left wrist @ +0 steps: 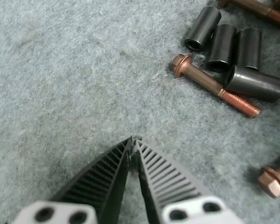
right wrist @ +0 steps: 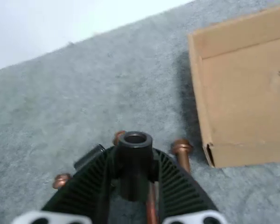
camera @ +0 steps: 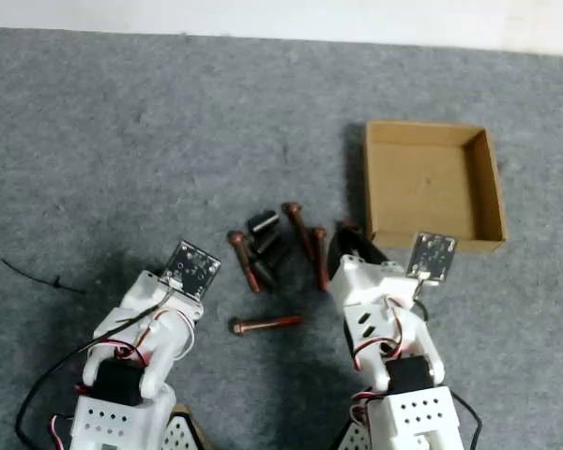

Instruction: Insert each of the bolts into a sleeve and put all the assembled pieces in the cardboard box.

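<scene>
My right gripper is shut on a black sleeve, held upright with its open end up. In the high view this gripper sits just in front of the cardboard box, beside the pile. My left gripper is shut with nothing in it, low over the grey carpet short of the pile. Ahead of it lies a copper bolt against several black sleeves. Another bolt lies alone between the arms. More bolts and sleeves are clustered at the centre.
The cardboard box is open-topped with nothing inside it and stands at the right, close to my right gripper. A black cable tie lies on the carpet at the far left. A pale wall edge runs along the back.
</scene>
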You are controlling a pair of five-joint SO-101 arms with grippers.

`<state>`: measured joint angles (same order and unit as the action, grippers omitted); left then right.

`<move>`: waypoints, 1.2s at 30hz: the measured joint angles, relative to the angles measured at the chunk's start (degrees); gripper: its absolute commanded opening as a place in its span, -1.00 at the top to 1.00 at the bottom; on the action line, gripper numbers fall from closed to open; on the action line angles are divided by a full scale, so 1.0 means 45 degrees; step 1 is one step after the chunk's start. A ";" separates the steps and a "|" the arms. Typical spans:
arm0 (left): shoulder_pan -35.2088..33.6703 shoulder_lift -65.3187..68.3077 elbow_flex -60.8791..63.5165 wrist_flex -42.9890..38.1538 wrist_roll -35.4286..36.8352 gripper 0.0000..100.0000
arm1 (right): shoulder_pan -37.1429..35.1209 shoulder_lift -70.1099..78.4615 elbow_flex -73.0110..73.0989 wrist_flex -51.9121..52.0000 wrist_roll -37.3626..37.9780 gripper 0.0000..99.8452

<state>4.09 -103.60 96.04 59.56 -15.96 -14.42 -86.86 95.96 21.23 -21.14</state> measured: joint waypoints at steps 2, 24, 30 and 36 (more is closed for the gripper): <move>0.0000 0.0000 0.0000 0.0000 0.0000 0.95 | 0.0156 0.0000 0.0000 0.0332 0.0000 0.98; 0.0000 0.0000 0.0000 0.0488 0.0000 0.95 | 0.0469 -0.0020 0.0000 0.1094 0.0000 0.98; 0.0000 0.0000 0.0000 0.0488 0.0000 0.95 | 0.0469 -0.0020 0.0000 0.1094 0.0000 0.98; 0.0000 0.0000 0.0000 0.0488 0.0000 0.95 | 0.0469 -0.0020 0.0000 0.1094 0.0000 0.98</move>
<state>4.09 -103.60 96.04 61.76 -15.96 -12.31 -86.95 95.96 26.15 -21.14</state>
